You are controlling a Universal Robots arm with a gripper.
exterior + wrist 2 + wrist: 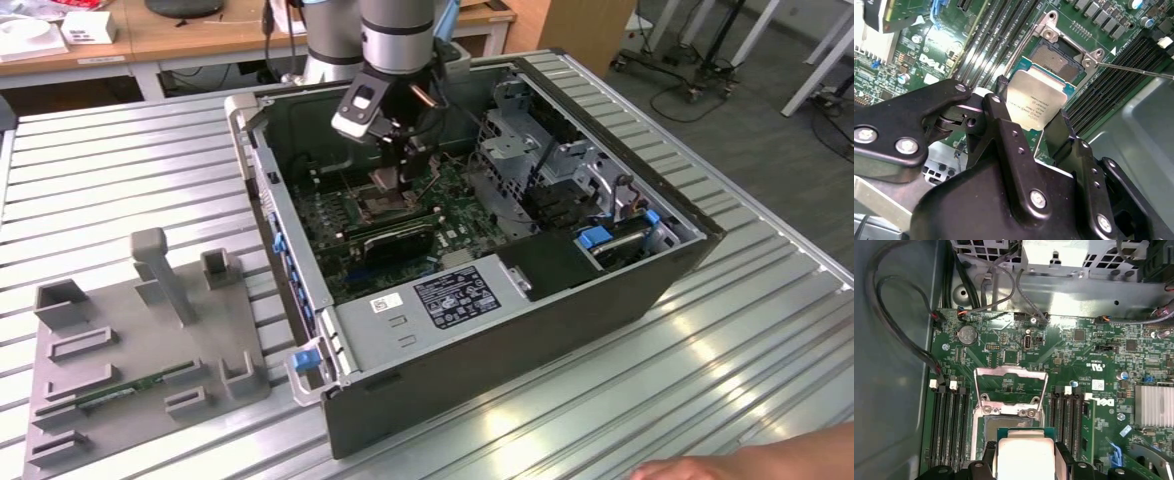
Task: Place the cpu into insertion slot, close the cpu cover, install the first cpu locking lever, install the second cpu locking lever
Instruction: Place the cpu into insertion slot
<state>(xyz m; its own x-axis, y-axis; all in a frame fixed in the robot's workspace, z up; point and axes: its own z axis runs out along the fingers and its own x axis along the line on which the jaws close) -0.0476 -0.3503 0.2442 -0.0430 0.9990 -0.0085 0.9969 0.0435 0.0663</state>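
A ribbed metal table carries an open computer case lying on its side across the middle, closer to the far edge. The grey arm comes down into the case from that far edge. A grey plastic holder with upright posts sits by the table's front corner on the exterior view's left, close beside the case, and a person's arm rests at the front corner on the exterior view's right. Inside the case lies the green circuit board, and the gripper hangs low over it. The cover stands swung open beside the slot, which lies bare and dark. The black fingers are closed part-way, pinching the chip by two opposite edges; it hangs metal face up over one edge of the slot, not seated in it.
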